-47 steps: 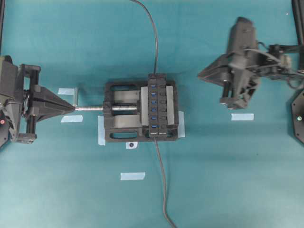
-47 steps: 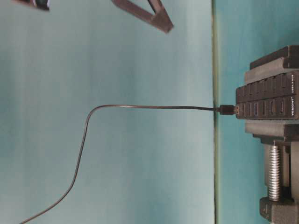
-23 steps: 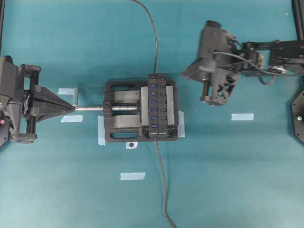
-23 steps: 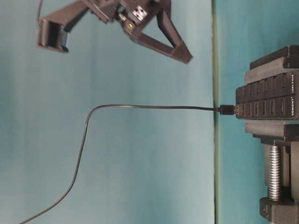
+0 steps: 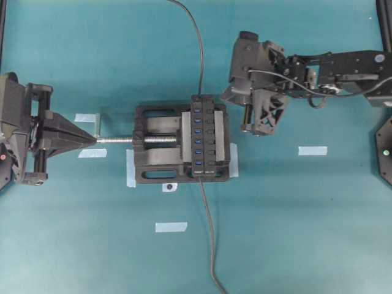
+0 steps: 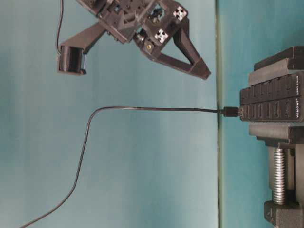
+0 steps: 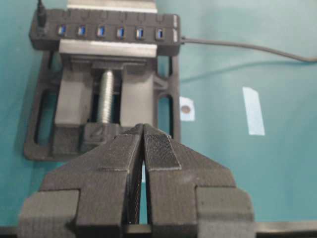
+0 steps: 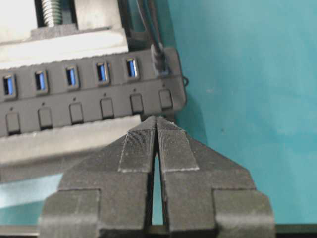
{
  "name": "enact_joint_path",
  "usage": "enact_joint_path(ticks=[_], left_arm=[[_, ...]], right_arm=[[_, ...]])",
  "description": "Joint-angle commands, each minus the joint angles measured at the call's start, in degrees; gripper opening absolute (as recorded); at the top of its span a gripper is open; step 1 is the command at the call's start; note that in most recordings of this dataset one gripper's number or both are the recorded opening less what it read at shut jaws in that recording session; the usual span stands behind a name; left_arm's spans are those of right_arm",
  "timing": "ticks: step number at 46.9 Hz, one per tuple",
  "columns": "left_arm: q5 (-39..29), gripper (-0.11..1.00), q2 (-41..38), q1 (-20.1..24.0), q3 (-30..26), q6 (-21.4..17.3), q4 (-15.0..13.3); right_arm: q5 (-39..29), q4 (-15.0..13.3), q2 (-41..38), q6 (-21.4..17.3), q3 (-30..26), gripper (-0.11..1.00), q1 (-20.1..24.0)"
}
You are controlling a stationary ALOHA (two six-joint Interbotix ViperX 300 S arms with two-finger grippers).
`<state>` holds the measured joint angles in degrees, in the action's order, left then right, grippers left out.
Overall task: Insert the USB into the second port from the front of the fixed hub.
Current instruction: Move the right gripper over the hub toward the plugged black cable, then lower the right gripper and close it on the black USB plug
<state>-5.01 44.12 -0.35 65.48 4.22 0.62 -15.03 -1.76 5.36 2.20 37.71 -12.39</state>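
The fixed hub (image 5: 203,136) is a narrow black bar with blue sockets, clamped in a vise. The USB (image 8: 158,57) is a small black plug standing in the hub's end socket, at the overhead view's top end. Its thin cable (image 5: 196,43) runs off the top edge. The same USB (image 7: 41,14) sits at the hub's left end in the left wrist view. My right gripper (image 5: 255,128) is shut and empty, hovering just right of the hub's far half. Its tips (image 8: 156,119) point at the hub's edge (image 8: 74,101) near the plug. My left gripper (image 5: 95,139) is shut and empty at the vise screw's end.
The black vise (image 5: 153,166) with its silver screw (image 5: 116,139) holds the hub. The hub's own lead (image 5: 209,236) runs off the bottom edge. Pale tape strips lie on the teal mat (image 5: 312,150), (image 5: 171,227), (image 5: 86,117).
My right arm has swung left and closer to the hub's far end, still shut. The left arm, hub and USB have not moved.
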Motion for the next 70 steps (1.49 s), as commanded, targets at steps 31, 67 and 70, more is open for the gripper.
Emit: enact_joint_path(ticks=[31, 67, 70], left_arm=[[0.18, 0.02, -0.18, 0.0, -0.62, 0.18, 0.0], [0.18, 0.02, -0.18, 0.0, -0.62, 0.18, 0.0], [0.18, 0.02, -0.18, 0.0, -0.7, 0.18, 0.0]], right_arm=[[0.35, -0.18, -3.96, 4.83, -4.92, 0.04, -0.09], [2.99, -0.18, -4.83, 4.83, -4.92, 0.35, -0.35], [2.81, -0.18, -5.27, 4.83, -5.01, 0.48, -0.35]])
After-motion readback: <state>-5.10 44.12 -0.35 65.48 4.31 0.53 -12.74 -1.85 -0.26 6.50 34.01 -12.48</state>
